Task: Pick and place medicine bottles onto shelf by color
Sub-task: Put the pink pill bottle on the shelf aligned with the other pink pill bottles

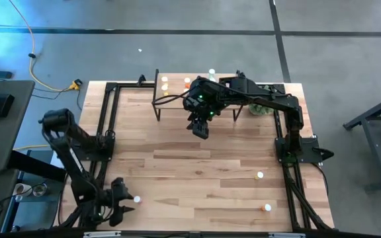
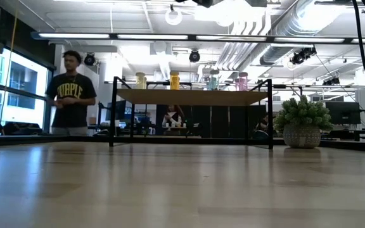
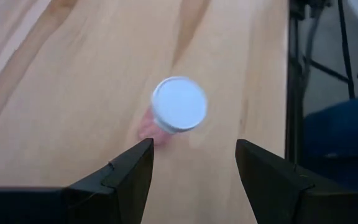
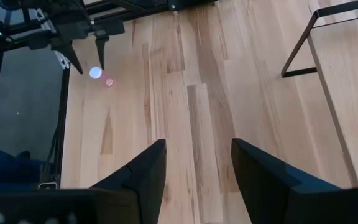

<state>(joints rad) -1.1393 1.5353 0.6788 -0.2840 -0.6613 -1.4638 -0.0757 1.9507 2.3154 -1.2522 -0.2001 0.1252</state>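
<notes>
We see the left gripper [image 1: 126,203] at the table's near left corner, fingers apart just short of a pink bottle [image 3: 169,118]. The right gripper [image 1: 200,127], fingers apart and empty, hangs beside the shelf [image 1: 177,92].

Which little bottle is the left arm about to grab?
Look at the table's near left corner, where the left gripper hangs with open jaws. Just in front of it stands one pink bottle with a white cap. It is alone there; the other loose bottles sit far off on the right side.
</notes>
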